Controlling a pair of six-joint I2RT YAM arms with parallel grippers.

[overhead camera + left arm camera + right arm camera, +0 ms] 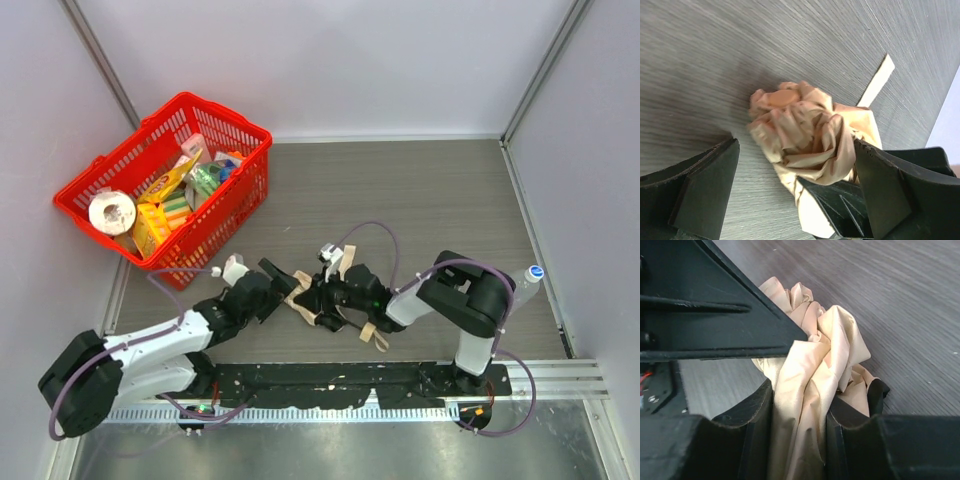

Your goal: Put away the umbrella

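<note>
Right gripper (800, 412) pinches the umbrella (812, 335), clear only from its wrist; left gripper (796, 147) spread, perhaps touching.

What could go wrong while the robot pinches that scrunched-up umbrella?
1. The right hand grips only loose cloth of the umbrella, so the fabric might slip out or tear if pulled.
2. The left hand is open with the bundle between its fingers. Closing could catch just a fold, or bump the other hand, which sits very close.
3. The strap trails on the table and might snag during a move.
</note>
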